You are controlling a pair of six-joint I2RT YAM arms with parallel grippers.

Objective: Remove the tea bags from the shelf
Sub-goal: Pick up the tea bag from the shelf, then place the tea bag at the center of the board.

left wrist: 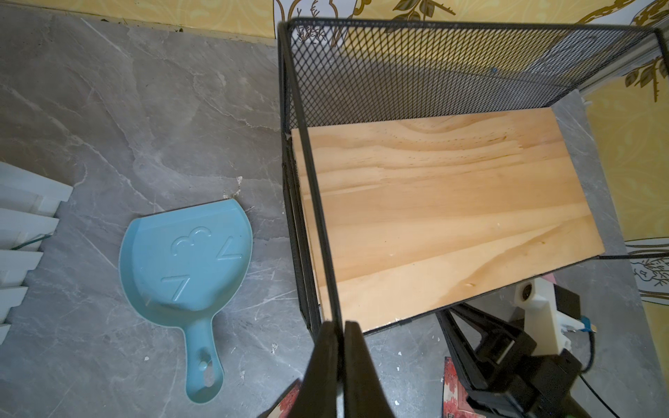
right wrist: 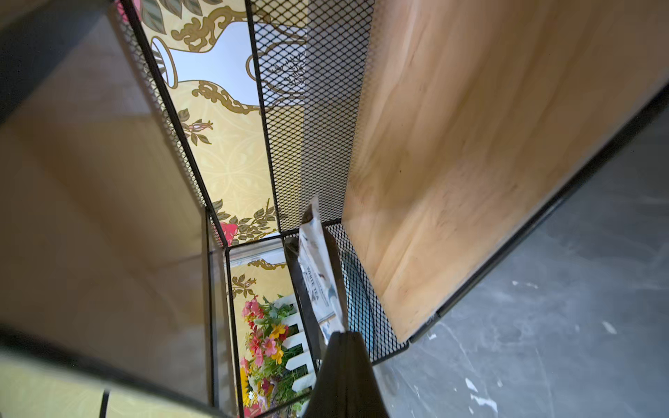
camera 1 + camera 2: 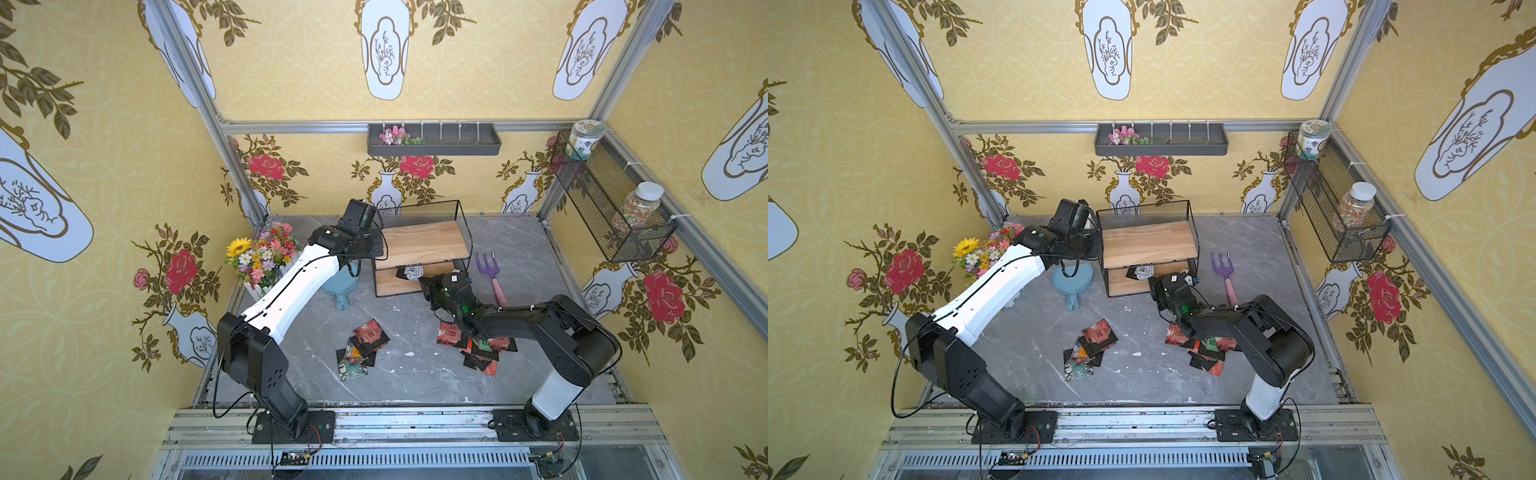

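Note:
The shelf (image 3: 424, 243) (image 3: 1148, 245) stands at the back of the grey floor, and its top board (image 1: 452, 217) is bare. My left gripper (image 3: 377, 244) (image 1: 342, 325) is shut on the thin wire rail at the shelf's top left edge. At the front of the lower tier, my right gripper (image 3: 424, 282) (image 2: 342, 334) is shut on a white tea bag (image 3: 411, 273) (image 3: 1142, 272) (image 2: 318, 275). The bag is held nearly flat just above the lower board (image 2: 470, 163). Two heaps of tea bags (image 3: 363, 345) (image 3: 478, 345) lie on the floor in front; my right arm covers part of the right heap.
A blue dustpan (image 3: 340, 286) (image 1: 184, 260) lies left of the shelf, beside a flower pot with a white fence (image 3: 262, 257). A purple garden fork (image 3: 490, 270) lies to the shelf's right. A mesh basket with jars (image 3: 611, 199) and a grey tray (image 3: 434, 141) hang on the walls.

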